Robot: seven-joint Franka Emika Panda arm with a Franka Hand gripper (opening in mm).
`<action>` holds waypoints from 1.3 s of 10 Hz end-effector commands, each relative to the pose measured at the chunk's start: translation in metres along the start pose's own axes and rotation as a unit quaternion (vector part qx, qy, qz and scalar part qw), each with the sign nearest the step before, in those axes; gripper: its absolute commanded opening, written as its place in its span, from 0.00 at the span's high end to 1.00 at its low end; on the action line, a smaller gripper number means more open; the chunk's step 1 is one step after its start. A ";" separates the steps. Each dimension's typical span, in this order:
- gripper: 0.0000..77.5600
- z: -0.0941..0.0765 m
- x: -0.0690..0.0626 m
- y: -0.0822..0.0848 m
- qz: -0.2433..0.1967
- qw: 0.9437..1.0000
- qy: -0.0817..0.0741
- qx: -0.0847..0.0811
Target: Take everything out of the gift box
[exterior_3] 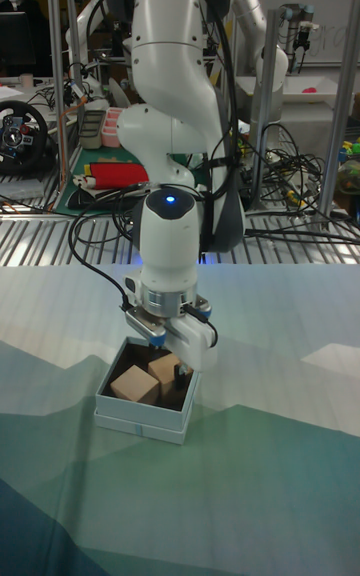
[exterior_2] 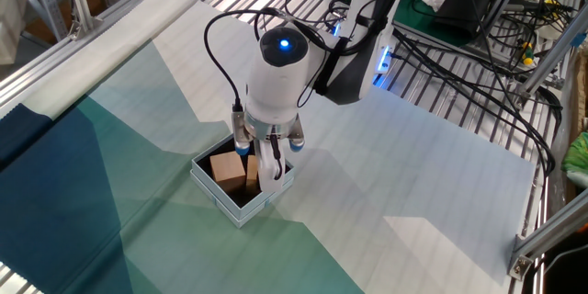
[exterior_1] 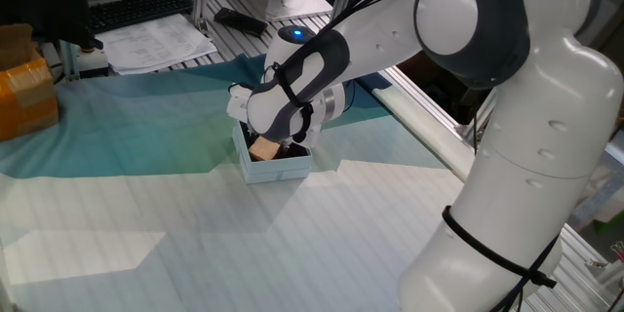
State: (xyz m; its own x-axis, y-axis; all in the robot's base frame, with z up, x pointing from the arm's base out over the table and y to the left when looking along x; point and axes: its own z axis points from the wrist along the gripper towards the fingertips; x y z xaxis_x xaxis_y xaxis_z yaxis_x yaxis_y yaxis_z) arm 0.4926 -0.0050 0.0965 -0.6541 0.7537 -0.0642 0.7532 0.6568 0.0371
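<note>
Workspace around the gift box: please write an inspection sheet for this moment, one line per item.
Surface: table cloth in teal and pale patches, lying flat.
Job's things: gift box upright, open-topped; two wooden cubes inside, the left cube free, the right cube at the gripper.
Clutter: orange-brown carton at the cloth's far edge, apart from the box.
Grippers: gripper reaches down into the box at the right cube; grasp cannot be confirmed.
Cables: black cable loops above the wrist, clear of the box.
Surroundings: keyboard and papers behind the table.
</note>
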 end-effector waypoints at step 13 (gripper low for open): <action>0.98 -0.062 0.001 -0.011 -0.098 0.995 -0.002 0.009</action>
State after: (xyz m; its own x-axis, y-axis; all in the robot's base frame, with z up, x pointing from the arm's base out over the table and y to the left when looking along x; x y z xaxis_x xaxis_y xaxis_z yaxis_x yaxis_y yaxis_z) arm 0.4799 -0.0090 0.1527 -0.7607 0.6453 -0.0696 0.6465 0.7629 0.0072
